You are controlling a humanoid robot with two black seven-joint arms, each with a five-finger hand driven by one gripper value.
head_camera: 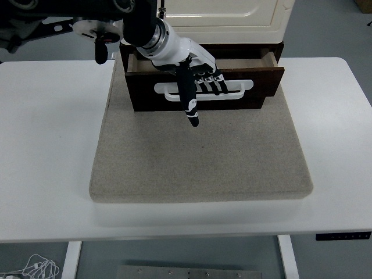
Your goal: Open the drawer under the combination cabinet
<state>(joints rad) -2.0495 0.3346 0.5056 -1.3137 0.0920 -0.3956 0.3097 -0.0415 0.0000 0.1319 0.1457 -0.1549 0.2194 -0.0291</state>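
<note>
The combination cabinet has a cream upper part (226,13) and a dark brown wooden drawer (256,93) under it. The drawer stands pulled partly out toward me, its left side slightly further out. Its front carries a white bar handle (241,91). My left hand (200,81) comes in from the upper left. Its four fingers are hooked over the white handle, and one black finger (189,102) points down past the drawer front. The right arm is not in view.
The cabinet stands at the back of a thick grey felt mat (200,154) on the white table (46,145). A black and white arm joint (104,35) hangs over the table's back left.
</note>
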